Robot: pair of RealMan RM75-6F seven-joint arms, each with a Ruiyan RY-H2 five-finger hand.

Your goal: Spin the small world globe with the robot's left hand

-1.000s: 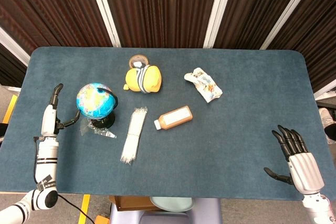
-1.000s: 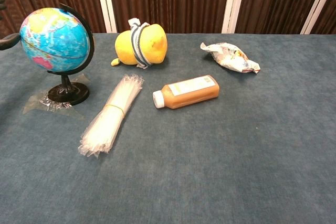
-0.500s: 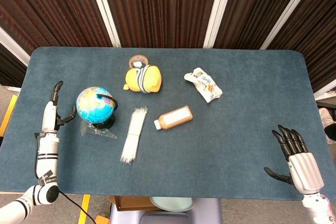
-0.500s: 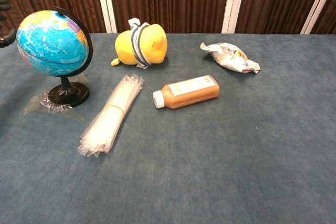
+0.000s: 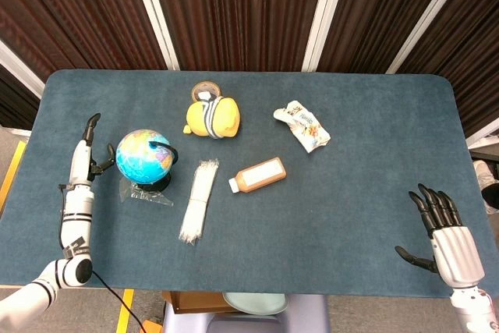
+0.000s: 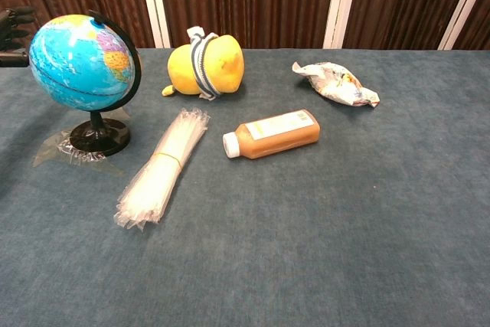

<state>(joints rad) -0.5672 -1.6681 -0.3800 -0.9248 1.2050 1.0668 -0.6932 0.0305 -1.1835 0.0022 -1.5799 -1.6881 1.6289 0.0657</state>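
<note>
The robot's left hand point(image 5: 86, 154) stands edge-on at the left side of the table point(image 5: 351, 216), about halfway back, fingers stretched level, away from the robot, and holding nothing, its thumb reaching toward the globe point(image 5: 144, 157) just to its right; whether the thumb touches the ball cannot be made out from above. In the chest view only the dark fingertips point(image 6: 14, 21) show at the left edge of the frame, right beside the blue sphere, with the remainder of the hand cut off. The globe stands upright on a black round base point(image 6: 98, 136), its spin axis tilted away from vertical inside a black arc that curves over the top and down the side away from the hand. A crumpled piece of clear wrap point(image 6: 57, 151) lies under and around the base. Farther right of the hand lie a bundle of clear straws point(image 5: 197, 200), long axis running toward and away from the robot, then an orange-brown bottle point(image 5: 259, 175) on its side, white cap pointing back toward the straws. Beyond the globe sits a yellow plush toy point(image 5: 212, 116) with a striped band, and a crumpled snack packet point(image 5: 302, 125) lies farther right again. At the opposite side of the table, the right hand point(image 5: 448, 239) hovers with fingers spread apart and empty, its wrist cut off by the bottom edge.
</note>
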